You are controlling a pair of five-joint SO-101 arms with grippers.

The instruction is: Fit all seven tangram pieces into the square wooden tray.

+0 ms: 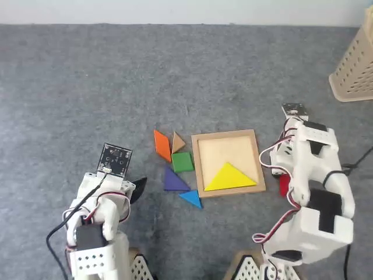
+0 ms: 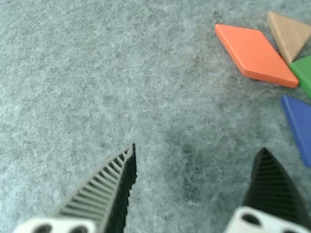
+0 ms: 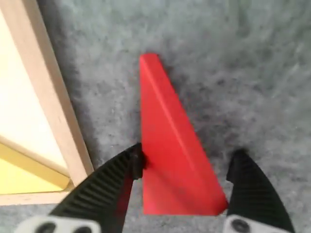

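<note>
Broad grey felt (image 1: 87, 76) lies between the pieces and the desk's far and left edges; a slatted basket (image 1: 354, 67) stands at the far right corner. The square wooden tray (image 1: 227, 133) sits right of the middle, toward the near edge. Inside, a yellow triangle (image 1: 229, 177) lies flat with its long side along the near rim, bare wood behind it. Off the tray's left rim cluster an orange parallelogram (image 1: 162, 145), a tan triangle (image 1: 177, 142), a green square (image 1: 182, 161) just beside the rim, a violet triangle (image 1: 175, 181) and a blue triangle (image 1: 192, 198) by the near-left corner. The left arm (image 1: 96, 224) holds its jaws released over bare felt, left of that cluster. A red triangle (image 3: 170, 145) is tilted up on edge just outside the right rim; the right arm (image 1: 315, 175) has its jaws spread to either side of it, one tip touching its edge nearest the tray.
</note>
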